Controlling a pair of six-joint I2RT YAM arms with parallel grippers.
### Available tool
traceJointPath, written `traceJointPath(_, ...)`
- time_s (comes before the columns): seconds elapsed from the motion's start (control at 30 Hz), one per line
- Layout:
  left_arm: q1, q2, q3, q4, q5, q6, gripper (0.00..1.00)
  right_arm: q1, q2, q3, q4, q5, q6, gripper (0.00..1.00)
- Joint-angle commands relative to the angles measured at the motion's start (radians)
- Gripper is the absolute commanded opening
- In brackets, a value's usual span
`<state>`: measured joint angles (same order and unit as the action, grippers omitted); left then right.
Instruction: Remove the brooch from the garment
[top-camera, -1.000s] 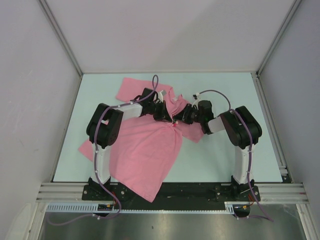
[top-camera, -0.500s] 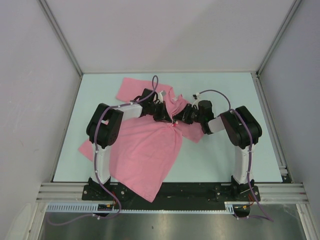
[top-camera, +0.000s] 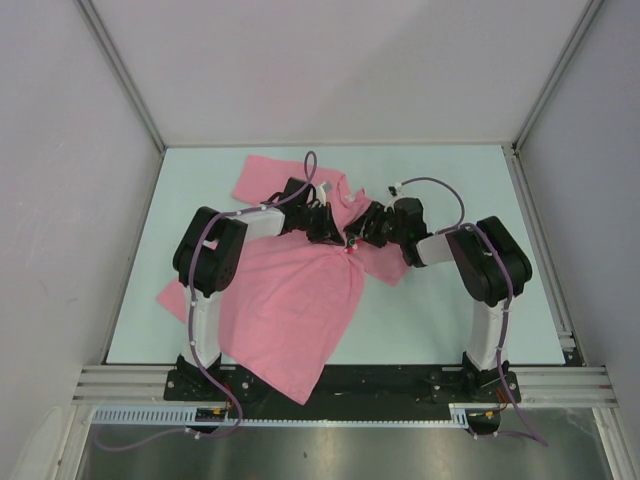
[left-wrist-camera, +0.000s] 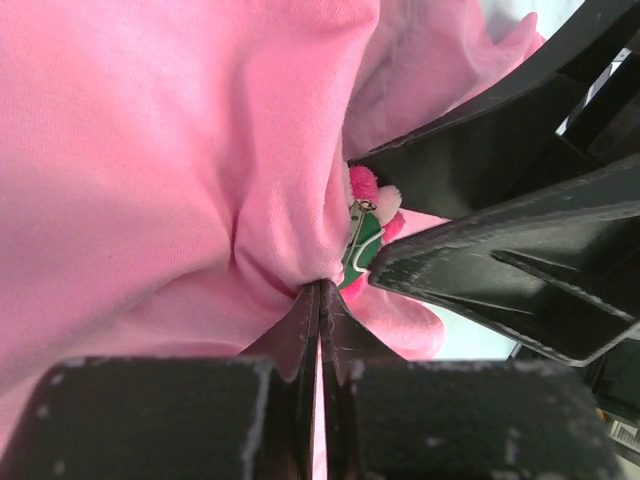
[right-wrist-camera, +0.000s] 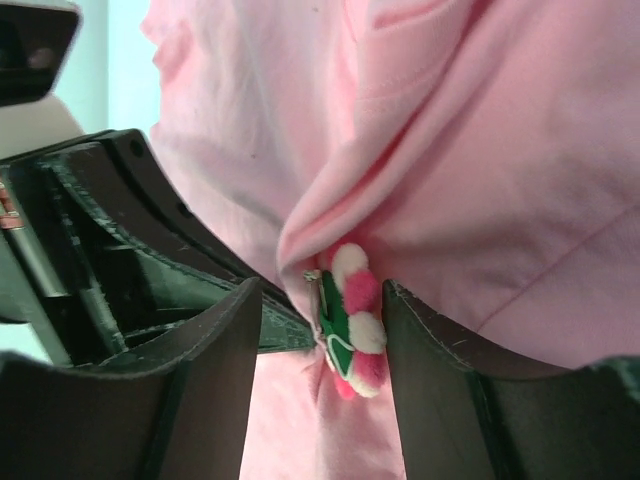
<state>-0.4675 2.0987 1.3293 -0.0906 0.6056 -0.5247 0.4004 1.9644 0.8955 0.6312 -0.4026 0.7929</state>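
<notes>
Two risks brewing. Left gripper (left-wrist-camera: 320, 298) pinching garment (left-wrist-camera: 150, 150) fold tight, right beside brooch (right-wrist-camera: 352, 322). Right gripper (right-wrist-camera: 322, 296) standing wide, brooch sitting between jaws, not clamped. Closing off-centre probably catching cloth too, or squashing petals. Pulling with clasp fastened probably tearing fabric.

The left arm (top-camera: 203, 318) and right arm (top-camera: 487, 335) were white tubes with bulky black joint housings. A lavender cable (top-camera: 310, 162) looped out at twelve o'clock above each wrist. The fingers (right-wrist-camera: 200, 380) were matte black plastic.
</notes>
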Motion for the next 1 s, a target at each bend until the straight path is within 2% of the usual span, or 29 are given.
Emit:
traceJointPath(0.0,-0.008,-0.023,-0.007,0.012,-0.006,-0.009,0.02,0.020,-0.044,0.003,-0.076,0.082,-0.026,0.54)
traceJointPath(0.27,-0.011,-0.025,-0.009,0.014,-0.003,-0.012,0.01,0.044,-0.038,0.020,-0.082,0.102,-0.055,0.48)
traceJointPath(0.63,-0.013,-0.020,-0.007,0.015,0.002,-0.009,0.01,0.044,0.025,0.028,-0.002,0.010,-0.064,0.26)
traceJointPath(0.7,-0.013,-0.019,-0.008,0.014,0.002,-0.009,0.01,0.043,0.040,0.028,0.021,-0.016,-0.067,0.13)
traceJointPath(0.73,-0.013,-0.017,-0.008,0.015,0.000,-0.009,0.01,0.044,0.042,0.028,0.024,-0.022,-0.069,0.03)
traceJointPath(0.77,-0.011,-0.017,-0.010,0.015,0.002,-0.009,0.01,0.044,0.045,0.028,0.027,-0.021,-0.072,0.00)
traceJointPath(0.93,-0.014,-0.020,-0.015,0.015,0.002,-0.011,0.01,0.046,0.018,0.028,0.004,0.005,-0.100,0.00)
traceJointPath(0.97,-0.014,-0.022,-0.015,0.017,0.002,-0.009,0.01,0.035,0.016,0.028,0.001,-0.007,-0.075,0.15)
